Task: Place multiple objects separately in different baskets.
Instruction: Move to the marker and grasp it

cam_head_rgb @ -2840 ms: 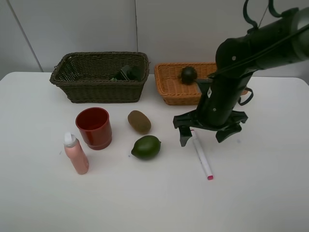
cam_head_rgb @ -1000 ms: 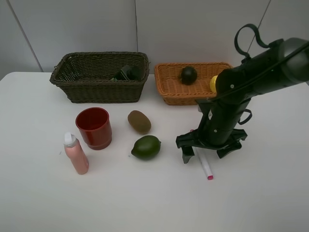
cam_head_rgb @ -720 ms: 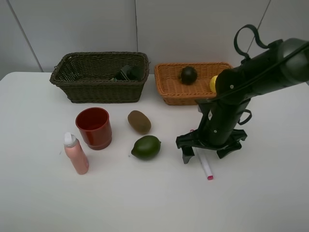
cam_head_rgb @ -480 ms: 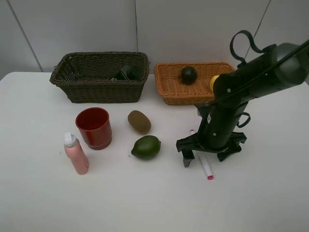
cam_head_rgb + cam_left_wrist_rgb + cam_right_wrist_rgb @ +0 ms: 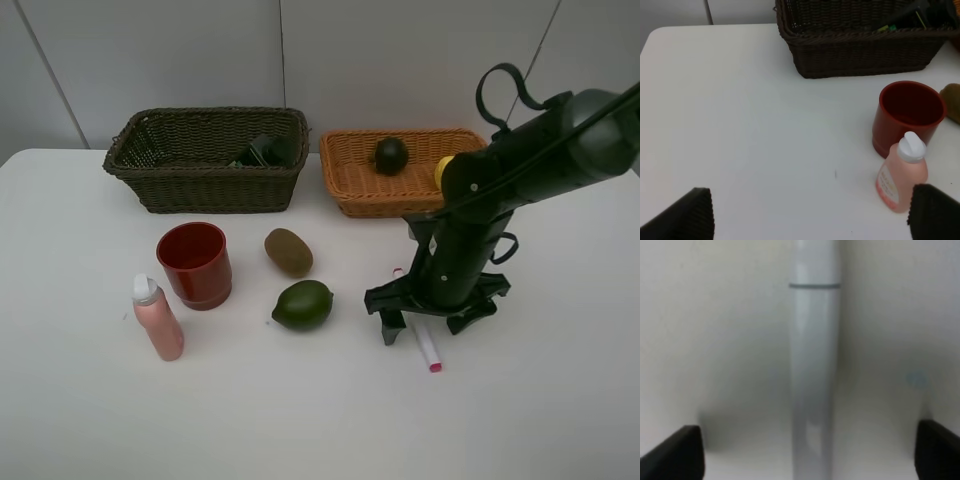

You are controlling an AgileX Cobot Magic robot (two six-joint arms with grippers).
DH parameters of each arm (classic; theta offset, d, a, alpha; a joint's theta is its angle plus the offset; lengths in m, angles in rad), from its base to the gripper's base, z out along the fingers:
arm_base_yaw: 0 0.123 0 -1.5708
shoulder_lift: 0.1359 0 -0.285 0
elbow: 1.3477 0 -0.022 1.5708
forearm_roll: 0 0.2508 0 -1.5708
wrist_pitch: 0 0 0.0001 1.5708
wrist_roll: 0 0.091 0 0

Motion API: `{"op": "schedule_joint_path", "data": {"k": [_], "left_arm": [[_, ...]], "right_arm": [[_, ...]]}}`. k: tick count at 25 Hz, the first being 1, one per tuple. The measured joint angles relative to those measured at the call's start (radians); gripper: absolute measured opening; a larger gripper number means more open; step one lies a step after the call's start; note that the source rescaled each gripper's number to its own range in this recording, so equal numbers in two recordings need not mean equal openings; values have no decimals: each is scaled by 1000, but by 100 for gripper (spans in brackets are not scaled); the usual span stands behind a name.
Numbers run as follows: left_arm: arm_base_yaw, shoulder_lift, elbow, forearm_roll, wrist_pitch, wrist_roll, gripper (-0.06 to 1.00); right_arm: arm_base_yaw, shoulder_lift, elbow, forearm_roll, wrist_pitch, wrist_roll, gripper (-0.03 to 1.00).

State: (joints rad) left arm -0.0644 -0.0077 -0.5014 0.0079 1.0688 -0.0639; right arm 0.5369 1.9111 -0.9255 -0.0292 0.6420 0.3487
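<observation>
Right of the tabletop's middle, the right arm bends steeply down, its black right gripper low over the slim white plastic marker; its fingers stand apart, one either side of the marker, clear of it; the left gripper holds its fingers wide apart too.

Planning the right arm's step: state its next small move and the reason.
Probably close the right hand on the slim white marker pen. The marker lies centred inside the wide-open hand, with a clear gap on both sides, so nothing is gripped yet.
</observation>
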Motion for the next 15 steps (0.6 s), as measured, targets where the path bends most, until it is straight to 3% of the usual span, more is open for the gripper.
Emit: {"op": "schedule_joint_path", "data": {"k": [2, 5, 6, 15], "left_arm": [[0, 0, 0, 0, 0, 0, 100], [0, 0, 0, 0, 0, 0, 100], [0, 0, 0, 0, 0, 0, 100], [0, 0, 0, 0, 0, 0, 100]], "right_arm": [[0, 0, 0, 0, 0, 0, 61], [0, 0, 0, 0, 6, 0, 13], [0, 0, 0, 0, 7, 0, 3], [0, 0, 0, 0, 13, 0, 0]]}}
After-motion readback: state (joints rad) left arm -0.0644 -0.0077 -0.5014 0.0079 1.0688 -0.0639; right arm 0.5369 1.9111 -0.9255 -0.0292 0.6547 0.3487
